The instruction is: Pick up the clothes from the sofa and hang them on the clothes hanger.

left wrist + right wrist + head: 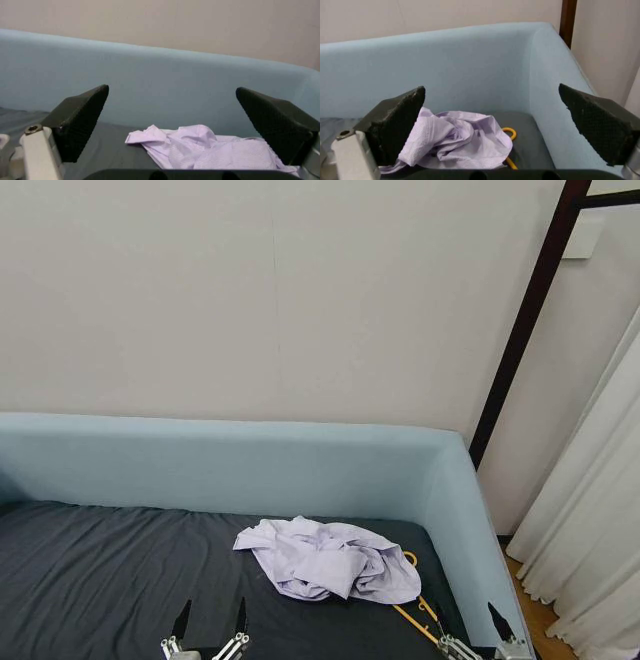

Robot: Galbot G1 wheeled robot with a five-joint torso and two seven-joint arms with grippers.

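Note:
A crumpled lilac shirt lies on the dark seat of the light-blue sofa, toward its right end. An orange clothes hanger pokes out from under the shirt's right side. My left gripper is open at the bottom edge of the head view, left of and nearer than the shirt. My right gripper is open at the bottom right, near the hanger's end. The left wrist view shows the shirt ahead between the black fingers. In the right wrist view lie the shirt and the hanger's hook.
The sofa's backrest runs along a plain wall and its right arm closes the seat's end. A dark vertical post stands beyond the arm, with white curtains at the right. The seat left of the shirt is bare dark cushion.

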